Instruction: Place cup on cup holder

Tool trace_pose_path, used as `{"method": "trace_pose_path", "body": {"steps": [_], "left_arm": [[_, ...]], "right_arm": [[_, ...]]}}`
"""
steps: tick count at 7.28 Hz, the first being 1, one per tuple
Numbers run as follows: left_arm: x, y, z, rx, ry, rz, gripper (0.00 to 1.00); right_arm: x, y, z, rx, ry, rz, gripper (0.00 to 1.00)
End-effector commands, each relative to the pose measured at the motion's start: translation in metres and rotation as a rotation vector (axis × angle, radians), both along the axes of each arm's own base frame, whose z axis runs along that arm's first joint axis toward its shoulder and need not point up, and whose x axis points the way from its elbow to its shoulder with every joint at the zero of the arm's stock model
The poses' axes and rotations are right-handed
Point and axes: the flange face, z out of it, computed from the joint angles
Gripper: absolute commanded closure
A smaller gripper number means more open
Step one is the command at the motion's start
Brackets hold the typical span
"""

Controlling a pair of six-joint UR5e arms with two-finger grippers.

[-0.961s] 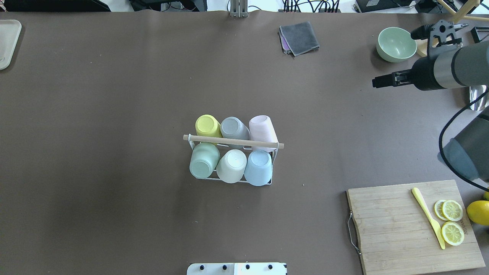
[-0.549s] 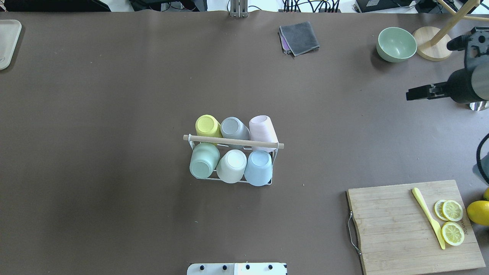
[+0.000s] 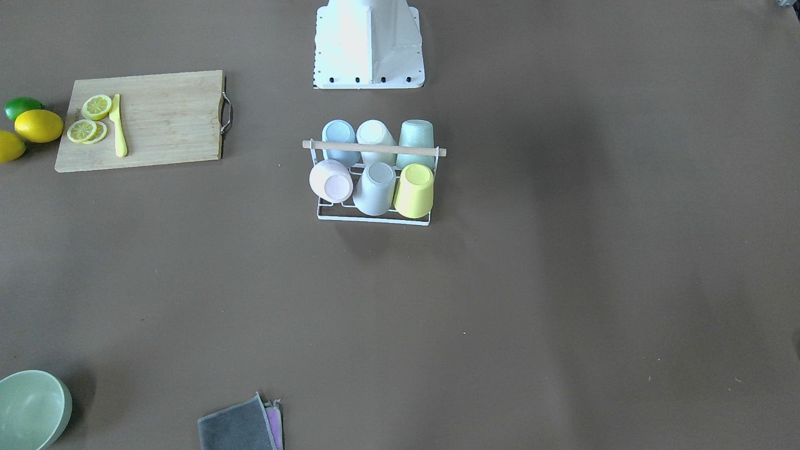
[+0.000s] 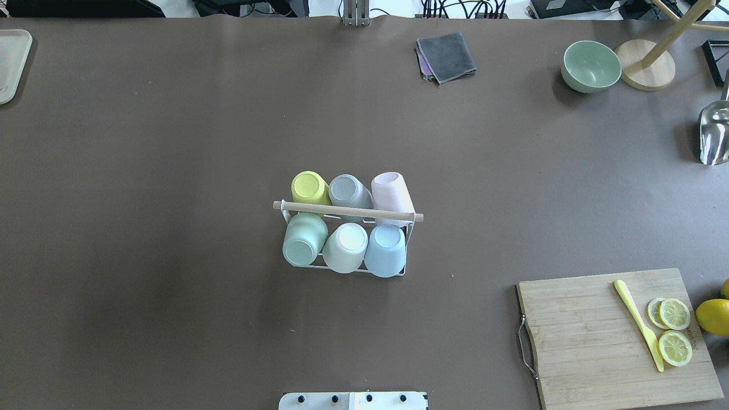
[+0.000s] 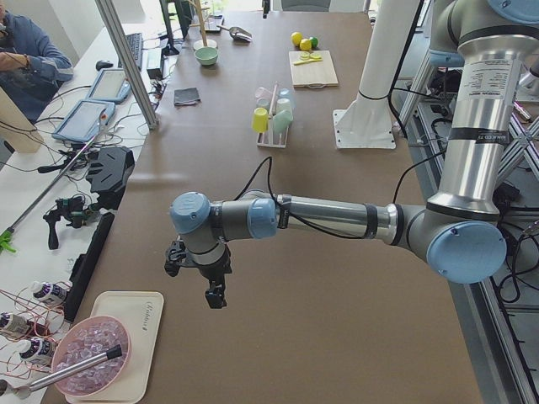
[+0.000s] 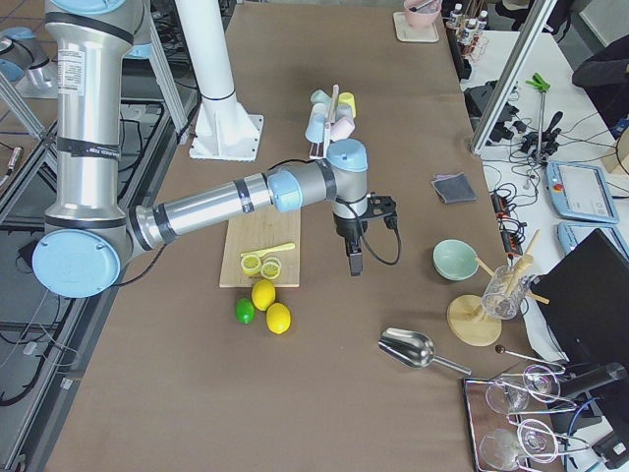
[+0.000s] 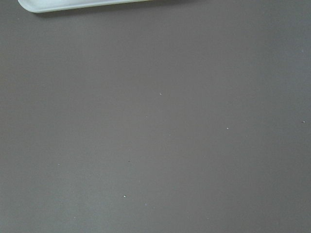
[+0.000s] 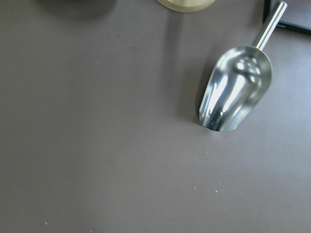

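Cups (image 4: 345,246), six, are seated bases-up on the cup holder (image 4: 347,210). Left gripper (image 5: 216,295) & right gripper (image 6: 355,264) are held well away; jaw state can't be told.

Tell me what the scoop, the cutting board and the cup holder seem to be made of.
The scoop looks like polished metal: it is silver and mirrors the light. The cutting board seems to be bamboo or wood, matte, with pale strips showing. The cup holder appears to be white coated wire, with a light wooden rod on top.
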Motion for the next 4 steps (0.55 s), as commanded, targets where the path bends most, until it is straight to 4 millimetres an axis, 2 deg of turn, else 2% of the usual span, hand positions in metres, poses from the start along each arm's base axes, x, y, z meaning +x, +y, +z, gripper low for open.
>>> {"method": "trace_pose_path", "body": {"steps": [1,2,4], "left_arm": [[0.000,0.000,0.000,0.000,0.000,0.000,0.01],[0.000,0.000,0.000,0.000,0.000,0.000,0.01],[0.000,0.000,0.000,0.000,0.000,0.000,0.01]], "right_arm": [[0.054,0.005,0.071,-0.192,-0.152,0.078,0.00],[0.061,0.006,0.091,-0.217,-0.194,0.069,0.00],[0.071,0.016,0.101,-0.206,-0.199,0.054,0.00]]}}
